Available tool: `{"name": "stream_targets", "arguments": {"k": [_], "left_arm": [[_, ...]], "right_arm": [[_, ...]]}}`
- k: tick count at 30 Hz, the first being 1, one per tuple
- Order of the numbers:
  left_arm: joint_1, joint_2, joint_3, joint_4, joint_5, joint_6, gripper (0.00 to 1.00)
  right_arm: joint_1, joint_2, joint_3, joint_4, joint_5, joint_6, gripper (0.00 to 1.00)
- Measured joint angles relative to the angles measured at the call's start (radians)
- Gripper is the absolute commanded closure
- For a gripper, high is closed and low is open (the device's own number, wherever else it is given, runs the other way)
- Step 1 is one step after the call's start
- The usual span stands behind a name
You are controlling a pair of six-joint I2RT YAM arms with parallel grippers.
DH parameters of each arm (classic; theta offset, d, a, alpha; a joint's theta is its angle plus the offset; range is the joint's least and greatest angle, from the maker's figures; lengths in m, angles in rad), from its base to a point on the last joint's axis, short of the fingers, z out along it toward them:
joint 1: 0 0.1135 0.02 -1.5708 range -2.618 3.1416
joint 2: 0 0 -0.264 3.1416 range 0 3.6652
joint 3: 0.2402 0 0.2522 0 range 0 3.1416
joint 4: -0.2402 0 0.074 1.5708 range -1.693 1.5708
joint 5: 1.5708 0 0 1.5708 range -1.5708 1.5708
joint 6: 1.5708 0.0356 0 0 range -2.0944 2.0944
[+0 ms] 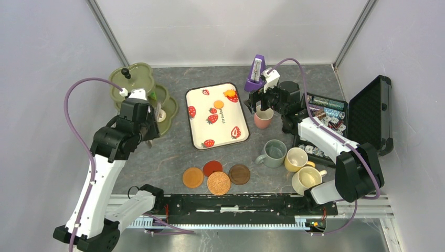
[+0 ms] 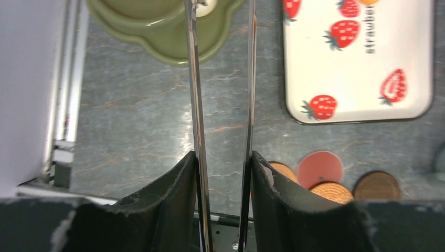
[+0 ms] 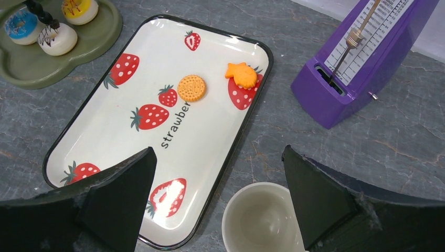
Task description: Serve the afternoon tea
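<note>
Early: toy pastries (image 3: 57, 39) sit on the olive-green scalloped stand (image 3: 31, 71); two orange biscuits (image 3: 191, 87) lie on the strawberry-print tray (image 3: 220, 131). Left tool (image 2: 223, 157) clamps thin metal tongs (image 2: 195, 105); right tool (image 3: 219, 152) gapes wide.

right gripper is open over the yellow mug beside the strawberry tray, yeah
No: the mug under the open right gripper is the pink mug, not the yellow mug, which stands nearer the arm bases. It is beside the strawberry tray, as the top external view shows.
</note>
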Motion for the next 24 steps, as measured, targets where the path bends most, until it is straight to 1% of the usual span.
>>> {"name": "stream_targets", "arguments": {"k": [8,13,17,20,24], "left_arm": [[0.0,-0.017,-0.059,0.129,0.226,0.0,0.55],[0.0,0.023,-0.119,0.226,0.372,-0.002,0.55],[-0.002,0.072,-0.174,0.322,0.477,-0.04,0.55],[-0.019,0.114,-0.224,0.402,0.525,-0.073,0.55],[-0.084,0.204,-0.24,0.473,0.523,-0.093,0.54]], "right_arm": [[0.0,0.0,0.0,0.0,0.0,0.0,0.02],[0.0,0.0,0.0,0.0,0.0,0.0,0.02],[0.0,0.0,0.0,0.0,0.0,0.0,0.02],[0.0,0.0,0.0,0.0,0.0,0.0,0.02],[0.0,0.0,0.0,0.0,0.001,0.0,0.02]]}}
